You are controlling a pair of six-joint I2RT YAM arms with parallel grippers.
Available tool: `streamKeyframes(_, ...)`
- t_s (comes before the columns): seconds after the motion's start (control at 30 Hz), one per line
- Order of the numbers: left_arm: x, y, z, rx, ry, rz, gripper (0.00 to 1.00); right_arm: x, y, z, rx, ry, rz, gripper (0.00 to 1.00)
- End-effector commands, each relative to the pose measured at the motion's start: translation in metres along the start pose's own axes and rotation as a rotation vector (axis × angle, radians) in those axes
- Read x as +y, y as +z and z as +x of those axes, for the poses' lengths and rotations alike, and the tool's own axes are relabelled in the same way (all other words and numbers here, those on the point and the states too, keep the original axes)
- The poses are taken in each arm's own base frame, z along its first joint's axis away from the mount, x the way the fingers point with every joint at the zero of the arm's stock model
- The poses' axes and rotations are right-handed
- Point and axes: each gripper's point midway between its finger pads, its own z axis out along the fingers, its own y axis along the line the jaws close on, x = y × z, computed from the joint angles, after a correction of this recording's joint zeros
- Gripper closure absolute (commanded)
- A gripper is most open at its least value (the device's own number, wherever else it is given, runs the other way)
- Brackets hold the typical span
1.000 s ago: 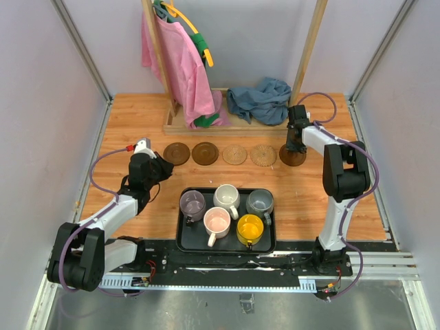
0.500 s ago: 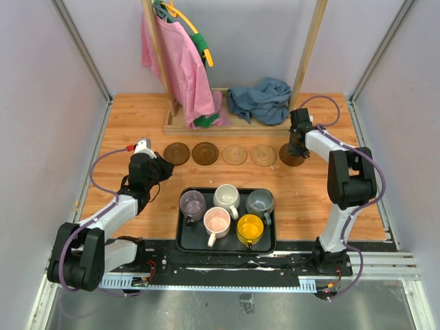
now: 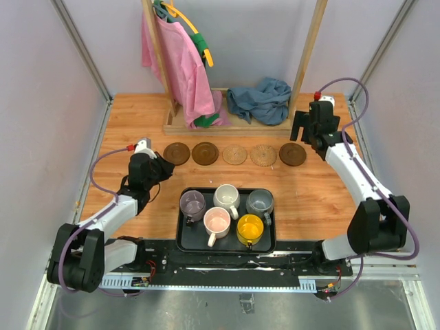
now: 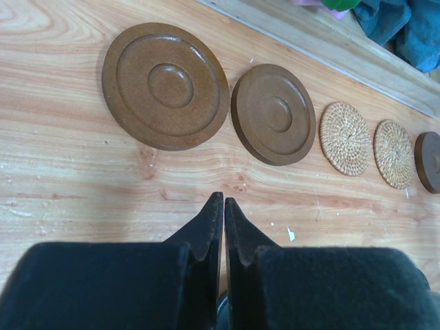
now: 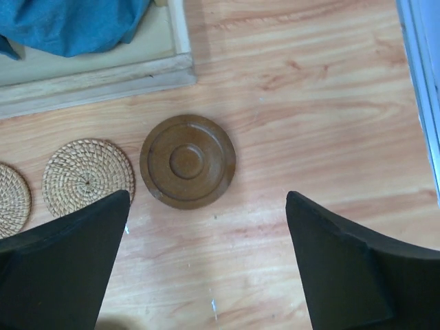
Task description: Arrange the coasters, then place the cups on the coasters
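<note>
Wooden tabletop, walled cell. Five coasters lined up beyond tray; five cups crowd inside tray. Next: take outer cup first, lift straight, centre on coaster. Pose: right arm stretched beyond tray, right pincer spread wide, empty, above right-end brown coaster; left arm folded, left pincer closed, empty, beyond tray's left corner.

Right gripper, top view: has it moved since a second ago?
Yes. The right gripper has lifted rearward off the rightmost dark coaster, jaws now open. That coaster lies uncovered at the right end of the row, with the gripper just behind it.
</note>
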Motion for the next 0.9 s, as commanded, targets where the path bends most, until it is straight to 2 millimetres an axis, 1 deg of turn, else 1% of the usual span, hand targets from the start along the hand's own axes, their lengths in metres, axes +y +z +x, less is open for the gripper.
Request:
streamKeyframes(0.0,-0.015,-0.006,-0.028,-0.078,0.026,0.038,0.93,-0.018,-0.023,-0.001,-0.067,0.007,0.066,0.02)
streamKeyframes(0.17,-0.023,-0.015,-0.04,-0.12,0.035,0.065,0.89,-0.039,-0.057,-0.011,-0.21,0.123,0.109,0.02)
streamKeyframes(0.23,-0.026,-0.019,-0.043,-0.131,0.039,0.077,0.87,-0.047,-0.066,-0.014,-0.275,0.18,0.118,0.02)
streamKeyframes(0.3,-0.028,-0.024,-0.045,-0.142,0.046,0.087,0.83,-0.059,-0.078,-0.016,-0.348,0.228,0.147,0.02)
streamKeyframes(0.4,-0.028,-0.031,-0.046,-0.156,0.065,0.096,0.76,-0.07,-0.086,-0.011,-0.403,0.259,0.168,0.02)
streamKeyframes(0.53,-0.03,-0.04,-0.047,-0.175,0.09,0.116,0.67,-0.079,-0.091,0.001,-0.396,0.237,0.202,0.02)
streamKeyframes(0.63,-0.03,-0.044,-0.05,-0.206,0.089,0.119,0.58,-0.088,-0.09,0.007,-0.394,0.232,0.249,0.02)
streamKeyframes(0.77,-0.023,-0.043,-0.067,-0.284,0.042,0.063,0.52,-0.097,-0.083,0.003,-0.428,0.275,0.316,0.02)
streamKeyframes(0.87,-0.013,-0.038,-0.085,-0.328,0.041,-0.026,0.48,-0.105,-0.078,-0.011,-0.487,0.291,0.37,0.02)
